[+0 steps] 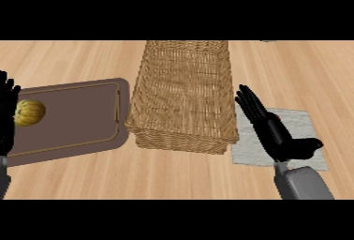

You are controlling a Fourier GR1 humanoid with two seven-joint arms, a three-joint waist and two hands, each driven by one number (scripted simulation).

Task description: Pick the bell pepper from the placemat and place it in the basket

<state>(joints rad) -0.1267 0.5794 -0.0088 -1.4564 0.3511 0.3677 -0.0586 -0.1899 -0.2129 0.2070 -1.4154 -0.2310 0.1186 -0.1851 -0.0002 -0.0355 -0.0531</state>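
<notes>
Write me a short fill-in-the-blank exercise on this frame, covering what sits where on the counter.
1. The woven ____ stands between the brown tray and the grey placemat.
2. The round item on the tray is ____ in colour.
3. The right hand, fingers straight, is over the ____.

Missing words: basket; yellow; placemat.

There's the right hand [282,140] held flat, fingers straight and slanting up to the left, thumb stuck out sideways above its grey forearm [304,185], and the left hand [7,112] rests open at the left edge, fingers up.
</notes>
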